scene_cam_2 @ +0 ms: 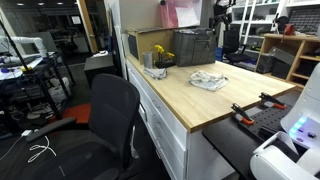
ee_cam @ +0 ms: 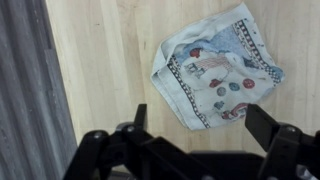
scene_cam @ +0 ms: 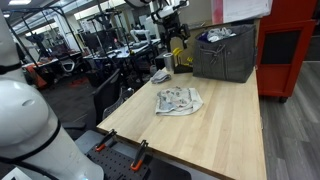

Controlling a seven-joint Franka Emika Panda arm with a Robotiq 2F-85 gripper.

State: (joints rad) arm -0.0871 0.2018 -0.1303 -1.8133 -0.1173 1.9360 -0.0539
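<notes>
Wrist view: my gripper (ee_cam: 200, 125) hangs above the wooden table (ee_cam: 110, 60).
Jaws: spread wide, holding nothing.
Nearest: crumpled patterned cloth (ee_cam: 215, 72), lying on that table.

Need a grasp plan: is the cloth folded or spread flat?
Loosely folded: the cloth lies rumpled on the table, its edges turned over, not flat.

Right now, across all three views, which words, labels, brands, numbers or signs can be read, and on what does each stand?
None can be read.
On the patterned white cloth lying on the light wooden table: printed figures, dots and a border only, no letters.
On the pink sheet above the dark grey fabric bin: too blurred to tell any writing.
</notes>
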